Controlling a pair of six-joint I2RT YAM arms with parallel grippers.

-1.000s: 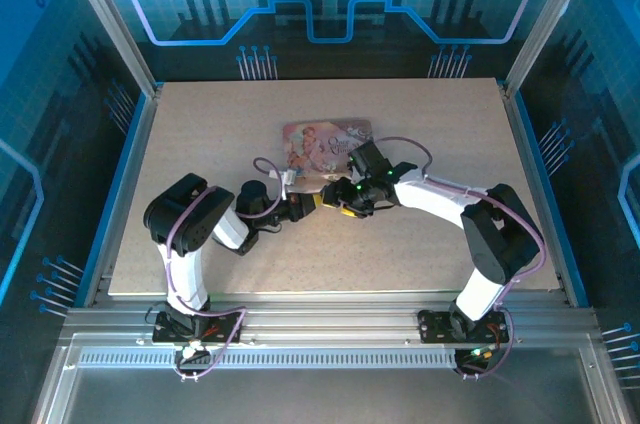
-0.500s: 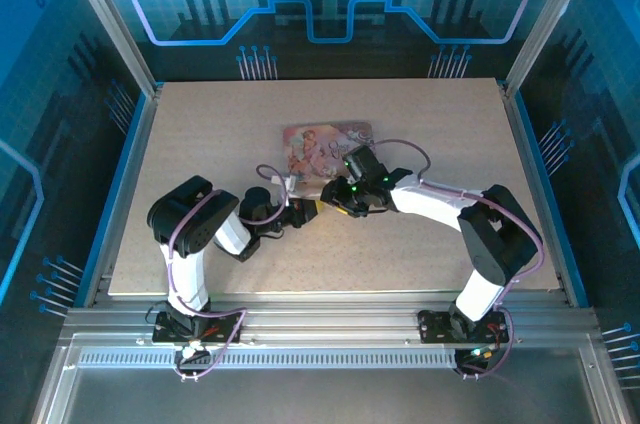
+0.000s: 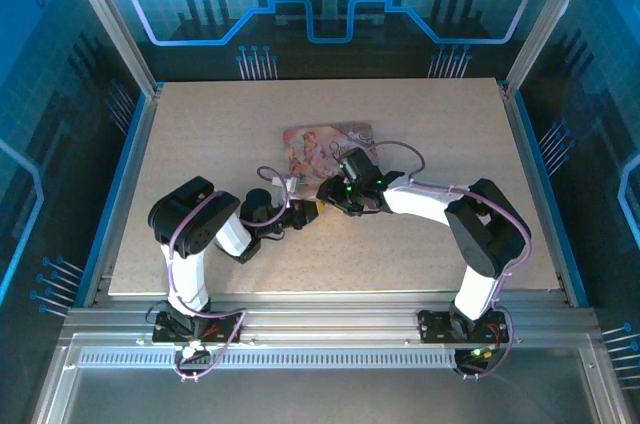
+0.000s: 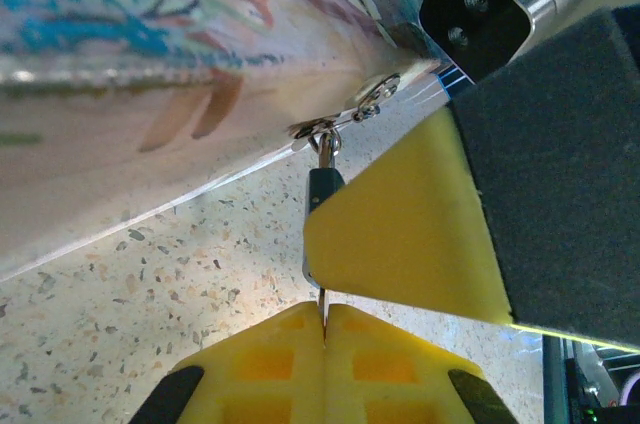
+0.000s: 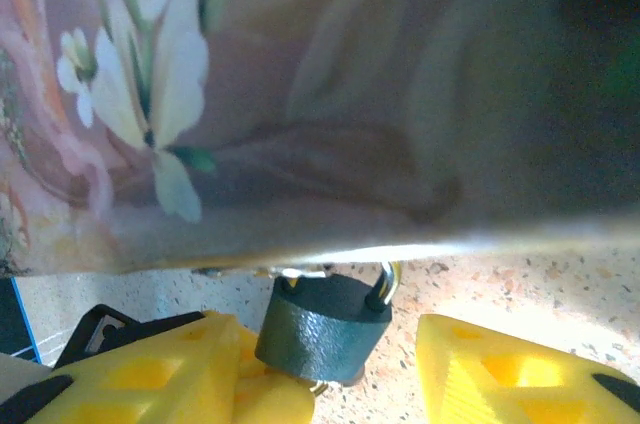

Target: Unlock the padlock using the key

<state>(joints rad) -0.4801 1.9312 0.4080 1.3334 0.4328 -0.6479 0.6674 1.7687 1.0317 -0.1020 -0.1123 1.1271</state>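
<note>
the padlock hangs by its thin shackle from the lower edge of the pink box, its base just above the table. it is a tiny, dark blue, grainy-skinned body. expect it to be light and rigid, and free to swing on the shackle, so steady it by the two flat sides, not by the shackle.

your right gripper stands released astride it: one finger is against the body, the other is clear of it.

your left gripper is clenched on the key, a thin silvery sliver that shows at the seam of the fingertips and points up at the padlock's base. it looks slick and easy to bend or twist, so keep it pinched at the head.
</note>
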